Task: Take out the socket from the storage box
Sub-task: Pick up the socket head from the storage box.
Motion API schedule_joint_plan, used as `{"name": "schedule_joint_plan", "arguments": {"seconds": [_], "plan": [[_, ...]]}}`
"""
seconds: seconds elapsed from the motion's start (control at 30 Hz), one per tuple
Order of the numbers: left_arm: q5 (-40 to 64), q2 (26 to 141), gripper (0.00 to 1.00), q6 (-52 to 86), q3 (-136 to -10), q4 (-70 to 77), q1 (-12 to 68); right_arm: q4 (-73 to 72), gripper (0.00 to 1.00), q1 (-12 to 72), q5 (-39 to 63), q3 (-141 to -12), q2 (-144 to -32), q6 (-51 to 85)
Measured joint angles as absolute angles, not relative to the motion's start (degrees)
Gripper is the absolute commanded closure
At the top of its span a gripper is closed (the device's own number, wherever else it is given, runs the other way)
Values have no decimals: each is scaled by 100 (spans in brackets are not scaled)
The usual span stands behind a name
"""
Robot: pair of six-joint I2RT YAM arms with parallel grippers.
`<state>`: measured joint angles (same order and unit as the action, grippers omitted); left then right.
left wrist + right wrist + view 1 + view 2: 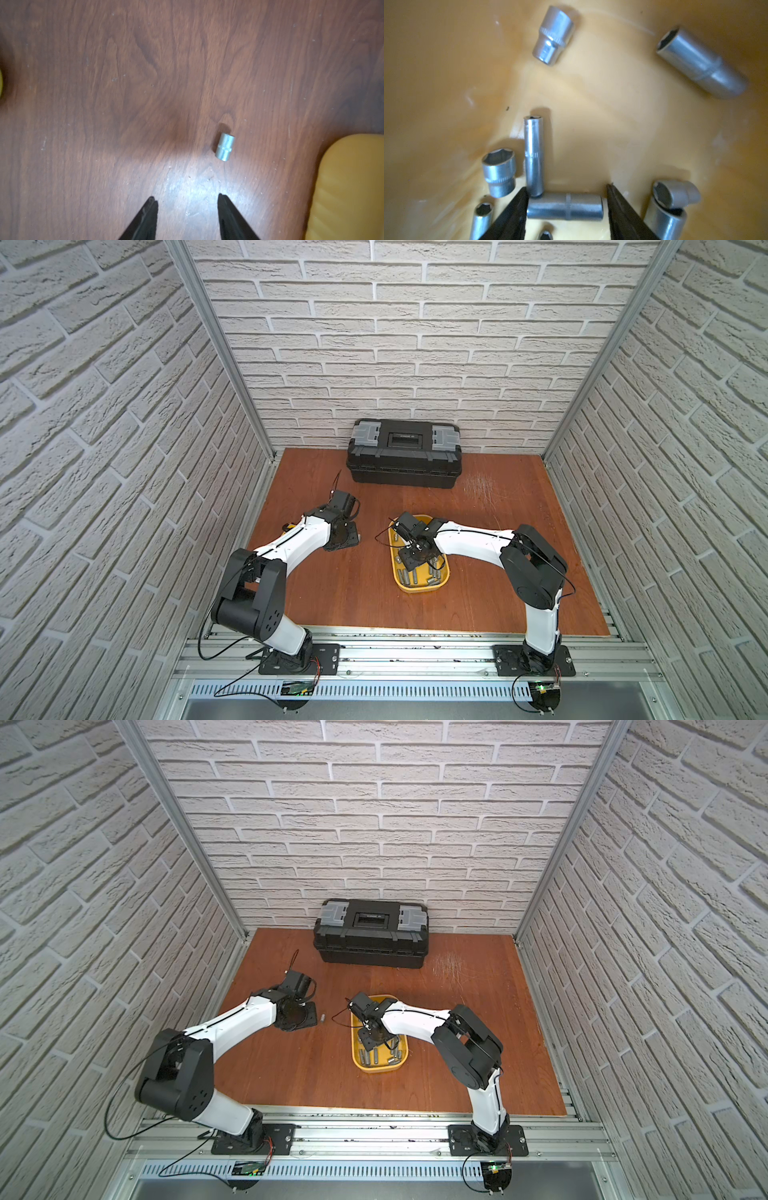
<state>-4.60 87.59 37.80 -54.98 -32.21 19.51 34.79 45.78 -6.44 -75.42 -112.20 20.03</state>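
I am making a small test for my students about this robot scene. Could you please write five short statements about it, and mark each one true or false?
1. The black toolbox stands open. False: its lid is shut.
2. One socket lies on the table, outside the storage box. True.
3. The left gripper holds a socket. False: its jaws are open and empty, and the socket lies on the table in front of them.
4. The right gripper reaches into the storage box. True.
5. The storage box is empty. False: several sockets lie in it.
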Motion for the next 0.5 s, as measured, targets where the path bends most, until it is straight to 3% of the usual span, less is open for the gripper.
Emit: {"name": "schedule_joint_plan", "arguments": {"seconds": [0.13, 0.37, 0.5], "plan": [[-440, 8759, 50, 3813, -5498, -3201, 1951, 3470, 40, 4578, -642, -7526, -11220, 2104], [-401, 8759, 50, 3819, -5498, -3170, 1951, 3463, 57, 4578, -633, -7522, -11220, 2204], [-399, 8759, 49, 3819, -5498, -3170, 1951, 3465, 61, 4578, -633, -7522, -11218, 2215]]}}
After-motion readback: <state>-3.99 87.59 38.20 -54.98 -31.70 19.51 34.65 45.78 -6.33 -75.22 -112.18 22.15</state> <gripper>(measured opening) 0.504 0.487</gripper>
